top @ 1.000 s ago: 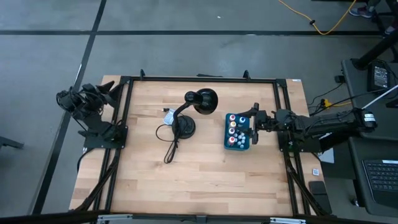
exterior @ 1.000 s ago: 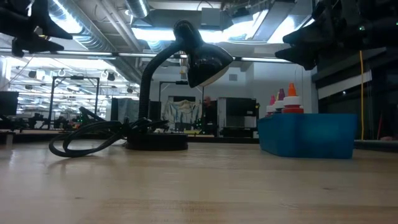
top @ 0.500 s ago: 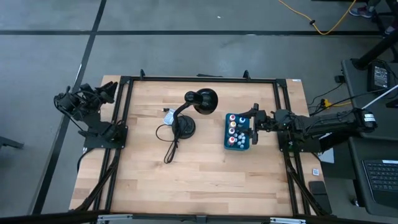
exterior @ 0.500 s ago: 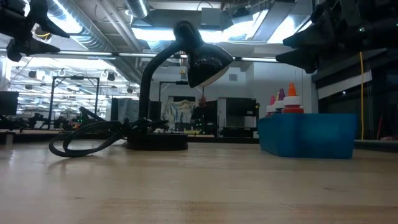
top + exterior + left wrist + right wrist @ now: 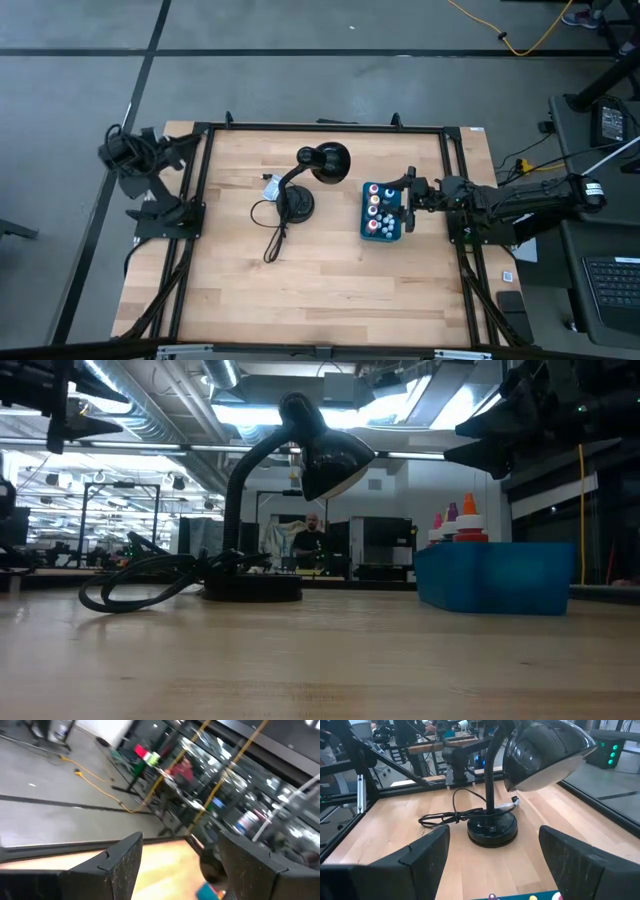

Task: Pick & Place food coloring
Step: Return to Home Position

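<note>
The front of the wooden surface (image 5: 330,290) is bare. Past it, to the left of the middle, the lamp's cord (image 5: 270,235) lies in loose loops and runs to the round base of the black lamp (image 5: 310,170). The lamp's neck curves up and over, and its shade points down.

Just right of the lamp stands the blue bin (image 5: 365,236), apart from the lamp's base. The food coloring bottles (image 5: 378,210) are all inside it, packed close and upright. From above their caps show red, yellow, white and blue. From the low view, pink, purple and orange tips (image 5: 458,520) stick up over the bin's wall (image 5: 495,575).

The right tool (image 5: 405,203) hangs high over the bin's right edge, facing the lamp. Its two fingers (image 5: 427,857) stand wide apart with nothing between them, and a few caps (image 5: 492,896) peek in below them.

The left tool (image 5: 125,150) sits off the surface's far left corner, raised and folded back by its mount. Its fingers (image 5: 120,862) are partly open and empty. That wrist view is smeared, so the small blue thing (image 5: 210,892) beyond them is only probably the bin.

Beyond the surface, in the room, a person (image 5: 312,540) stands among benches and racks.
</note>
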